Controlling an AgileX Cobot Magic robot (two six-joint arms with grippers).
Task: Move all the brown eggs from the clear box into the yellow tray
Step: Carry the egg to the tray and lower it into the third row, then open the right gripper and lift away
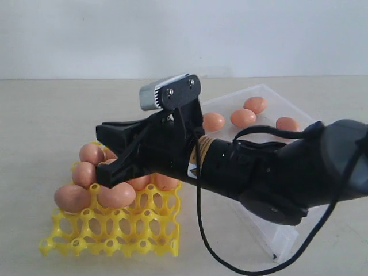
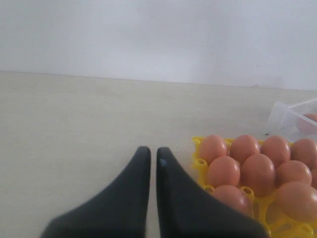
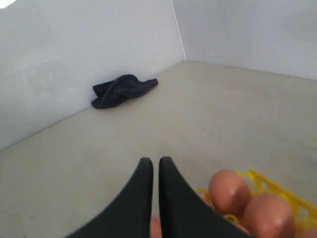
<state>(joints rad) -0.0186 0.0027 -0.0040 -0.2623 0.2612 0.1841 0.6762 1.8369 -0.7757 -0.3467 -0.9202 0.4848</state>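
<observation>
Hanging over the tray (image 1: 86, 241), jaws pressed together on nothing, right gripper (image 1: 109, 179) has eggs (image 1: 243, 117) left in the box (image 1: 286, 234) beyond the tray's right, right arm (image 1: 259, 167) nearer.

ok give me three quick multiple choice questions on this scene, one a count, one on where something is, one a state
1. How many eggs show inside the clear box in the exterior view?
A none
B nine
C four

2. Where does the dark cloth lie?
A on the ground against the white wall
B inside the clear box
C on a shelf

3. How do the jaws of the right tool stand?
A spread wide
B shut, with nothing between them
C clamped on an egg

Answers:
1 C, four eggs can be counted on the box's floor.
2 A, the right wrist view shows it bunched where the ground meets the wall.
3 B, the right wrist view shows the jaws together and nothing in between.
</observation>
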